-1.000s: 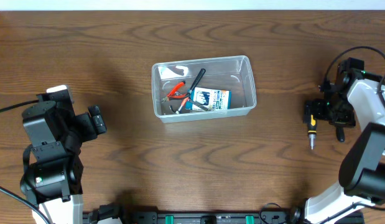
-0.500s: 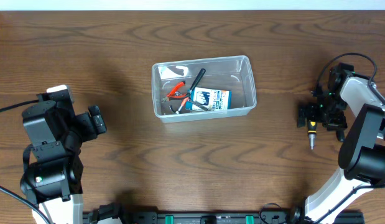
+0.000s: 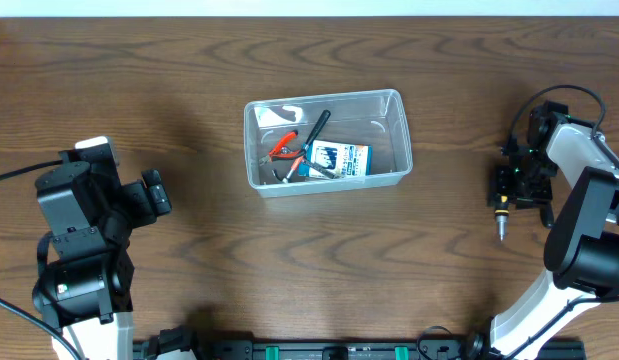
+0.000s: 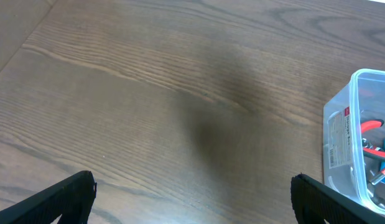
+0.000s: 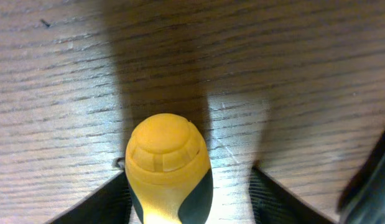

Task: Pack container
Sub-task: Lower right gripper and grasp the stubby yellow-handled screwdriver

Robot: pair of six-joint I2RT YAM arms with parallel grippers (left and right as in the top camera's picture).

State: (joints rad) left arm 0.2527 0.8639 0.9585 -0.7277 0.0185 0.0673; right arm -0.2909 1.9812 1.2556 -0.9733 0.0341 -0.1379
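The clear plastic container (image 3: 401, 130) stands at the table's middle; its corner shows at the right of the left wrist view (image 4: 341, 124). A yellow-and-black screwdriver (image 3: 502, 215) lies on the table at the far right. My right gripper (image 3: 517, 186) is low over its handle end. In the right wrist view the handle (image 5: 169, 168) sits between the fingers (image 5: 105, 202); the left one is against it and the right one stands apart, so the gripper (image 5: 189, 199) is open. My left gripper (image 3: 157, 195) is open and empty, left of the container, over bare wood (image 4: 192, 199).
Inside the container lie red-handled pliers (image 3: 282, 148), a black-handled tool (image 3: 317, 128) and a small blue-and-white box (image 3: 339, 160). Both arm bases stand at the near edge.
My right gripper moved down a little over the screwdriver's handle and its jaws look narrower. The screwdriver and the left arm have not moved.
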